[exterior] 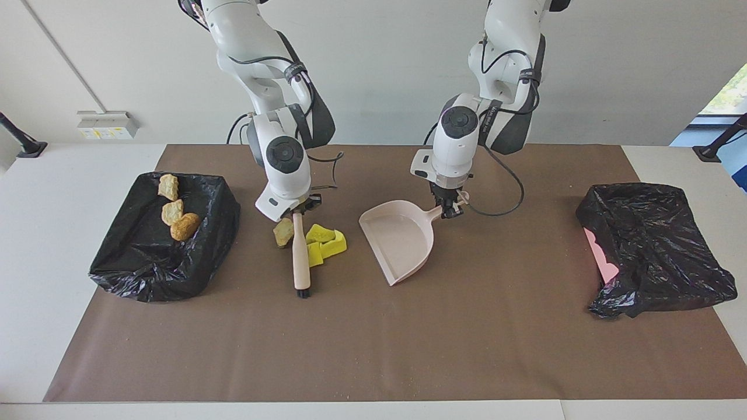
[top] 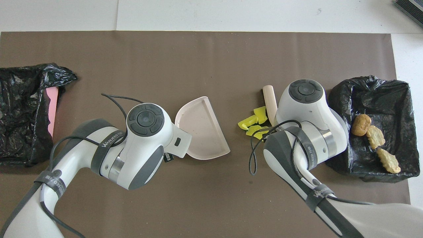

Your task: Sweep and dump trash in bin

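Now our right gripper [exterior: 299,205] clamps the brush [exterior: 300,256] beside yellow scraps [exterior: 327,242], our left gripper [exterior: 449,205] angling the held dustpan [exterior: 400,239] to catch them.

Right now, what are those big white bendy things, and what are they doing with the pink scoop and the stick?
They are two robot arms. One picture looks at them from across the table, the other looks down from above. The left claw is shut on the handle of a pink dustpan. The right claw is shut on a brush. Beside the brush lie yellow scraps and a brown chunk: that is trash on the brown mat. A black bin at the right arm's end already holds three brown chunks. Another black bag lies at the other end.
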`<control>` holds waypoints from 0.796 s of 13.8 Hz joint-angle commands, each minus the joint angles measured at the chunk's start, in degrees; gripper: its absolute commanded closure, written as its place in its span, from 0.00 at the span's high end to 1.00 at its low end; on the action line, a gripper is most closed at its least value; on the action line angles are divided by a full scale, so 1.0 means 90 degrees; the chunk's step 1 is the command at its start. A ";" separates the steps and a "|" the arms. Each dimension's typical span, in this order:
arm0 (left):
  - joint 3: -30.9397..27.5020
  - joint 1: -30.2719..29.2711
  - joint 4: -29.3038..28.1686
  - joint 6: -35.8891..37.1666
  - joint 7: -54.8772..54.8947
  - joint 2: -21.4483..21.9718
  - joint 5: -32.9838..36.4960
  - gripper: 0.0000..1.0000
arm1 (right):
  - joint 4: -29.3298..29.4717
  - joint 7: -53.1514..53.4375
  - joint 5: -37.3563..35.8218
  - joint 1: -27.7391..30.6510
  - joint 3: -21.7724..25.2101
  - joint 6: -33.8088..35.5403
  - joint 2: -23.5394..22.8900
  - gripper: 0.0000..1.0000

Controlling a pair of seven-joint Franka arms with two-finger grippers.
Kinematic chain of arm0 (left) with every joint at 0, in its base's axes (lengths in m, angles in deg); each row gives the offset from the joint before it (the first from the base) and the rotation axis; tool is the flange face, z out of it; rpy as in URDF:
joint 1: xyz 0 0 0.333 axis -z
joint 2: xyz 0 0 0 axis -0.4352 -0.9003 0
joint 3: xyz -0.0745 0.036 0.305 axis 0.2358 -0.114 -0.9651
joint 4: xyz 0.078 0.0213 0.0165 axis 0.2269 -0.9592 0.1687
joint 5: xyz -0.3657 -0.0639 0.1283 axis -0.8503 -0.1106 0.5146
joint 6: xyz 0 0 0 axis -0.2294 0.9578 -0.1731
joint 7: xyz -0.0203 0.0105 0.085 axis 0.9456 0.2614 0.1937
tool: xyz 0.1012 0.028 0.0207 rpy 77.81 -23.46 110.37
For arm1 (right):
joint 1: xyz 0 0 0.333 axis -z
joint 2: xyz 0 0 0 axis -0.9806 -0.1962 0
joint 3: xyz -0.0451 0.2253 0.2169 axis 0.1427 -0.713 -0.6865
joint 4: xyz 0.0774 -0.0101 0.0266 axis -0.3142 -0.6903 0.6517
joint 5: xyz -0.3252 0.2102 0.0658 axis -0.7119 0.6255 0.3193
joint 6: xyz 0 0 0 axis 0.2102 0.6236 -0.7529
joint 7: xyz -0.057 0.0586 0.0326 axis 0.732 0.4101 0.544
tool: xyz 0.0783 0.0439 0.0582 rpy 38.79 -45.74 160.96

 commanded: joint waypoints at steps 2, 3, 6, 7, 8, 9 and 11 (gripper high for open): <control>-0.0049 0.0387 -0.0588 -0.0544 0.0101 0.0300 0.0112 0.00 | 0.0084 0.0227 -0.0047 0.0776 0.0094 0.0701 0.0619 0.00; -0.0049 0.0398 -0.0607 -0.0671 0.0110 0.0281 0.0112 0.00 | -0.0033 0.0120 -0.0077 0.0943 0.0094 0.0839 0.0727 0.00; -0.0049 0.0369 -0.0627 -0.0779 0.0101 0.0261 0.0112 0.00 | -0.1095 -0.0202 -0.0282 0.1062 0.0055 0.0432 0.1351 0.00; -0.0049 0.0359 -0.0627 -0.0770 0.0110 0.0261 0.0112 0.00 | -0.1302 -0.0435 -0.0292 0.1023 0.0045 0.0382 0.1488 0.00; -0.0049 0.0339 -0.0627 -0.0770 0.0101 0.0261 0.0112 0.00 | -0.1342 -0.0544 -0.0292 0.0936 0.0035 0.0430 0.1480 0.00; -0.0049 0.0320 -0.0627 -0.0779 0.0091 0.0261 0.0112 0.00 | -0.1391 -0.0555 -0.0282 0.0858 0.0035 0.0411 0.1422 0.00; -0.0049 0.0320 -0.0627 -0.0799 0.0081 0.0251 0.0112 0.00 | -0.1431 -0.0526 -0.0185 0.0614 0.0025 0.0333 0.1256 0.00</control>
